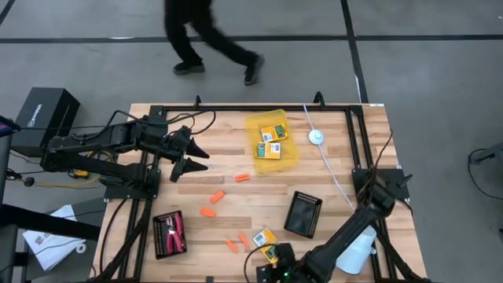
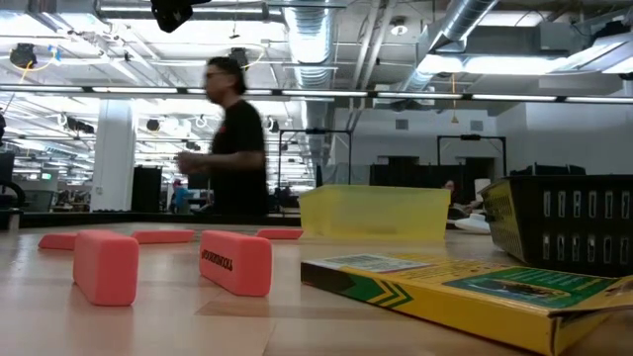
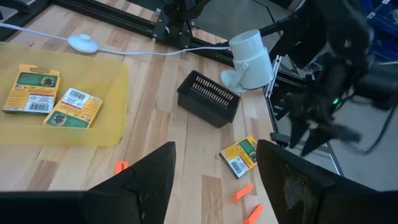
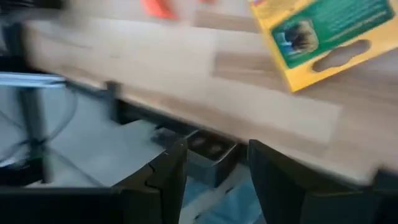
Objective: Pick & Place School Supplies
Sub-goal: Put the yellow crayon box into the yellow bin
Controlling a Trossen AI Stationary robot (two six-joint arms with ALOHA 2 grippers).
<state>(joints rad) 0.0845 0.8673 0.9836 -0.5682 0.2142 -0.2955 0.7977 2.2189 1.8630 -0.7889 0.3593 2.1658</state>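
- Left gripper (image 1: 191, 156) is hanging over the table's left-centre w/ fingers (image 3: 152, 180) standing apart, nothing btwn them.
- Right gripper (image 1: 271, 267) is sitting low at the near edge of the table, fingers (image 4: 168, 171) spread apart, gripping nothing; its arm is reaching in from the near right corner.
- One yellow-and-green box (image 1: 264, 237) is lying flat on the wood just beside the right gripper, also showing in the left wrist view (image 3: 240, 156) and close up in the right wrist view (image 4: 326, 34).
- Two more card boxes (image 1: 272, 141) are resting inside the translucent yellow tray (image 1: 289, 159) toward the far side of the table.
- Orange sticks are lying scattered over the middle: one (image 1: 241, 178) near the yellow tray, one (image 1: 217, 196) and another (image 1: 207, 211) further toward me, a pair (image 1: 237, 243) next to the loose box.
- Red-handled tool (image 1: 179, 229) is lying in the black tray (image 1: 159, 236) at the near left.
- A second black tray (image 1: 303, 214) is sitting right of centre, w/ nothing visible in it.
- White cable w/ a round puck (image 1: 315, 137) is running along the far right side.
- A person (image 1: 206, 35) is walking past the far end of the table.
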